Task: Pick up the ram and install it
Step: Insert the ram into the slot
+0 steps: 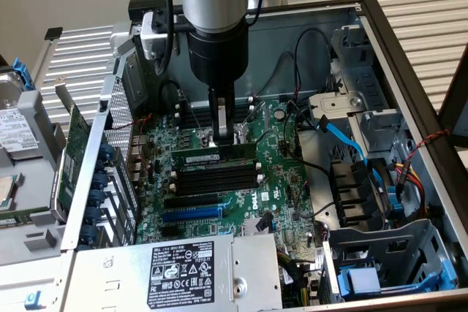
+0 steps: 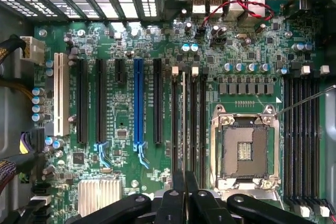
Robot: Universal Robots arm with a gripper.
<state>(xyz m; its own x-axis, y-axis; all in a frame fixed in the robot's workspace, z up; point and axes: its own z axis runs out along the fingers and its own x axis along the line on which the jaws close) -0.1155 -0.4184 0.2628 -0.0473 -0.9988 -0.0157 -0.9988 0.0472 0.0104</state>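
Note:
The ram (image 1: 212, 157) is a thin green stick with a white label. It stands on its long edge over the black memory slots (image 1: 216, 179) of the motherboard, inside the open computer case. My gripper (image 1: 223, 137) comes straight down from above and is shut on the ram's top edge near its middle. In the wrist view the ram (image 2: 183, 119) appears edge-on as a thin pale line running between black slots (image 2: 193, 124), with my gripper (image 2: 184, 195) closed around it. I cannot tell whether the ram is seated in a slot or just above one.
A CPU socket (image 2: 244, 148) lies beside the slots, with more memory slots (image 2: 299, 135) beyond it. The power supply (image 1: 197, 268) sits at the case's near end. Blue cables (image 1: 344, 140) and a drive cage (image 1: 380, 253) fill the exterior view's right. A green expansion card (image 1: 73, 155) leans outside the case.

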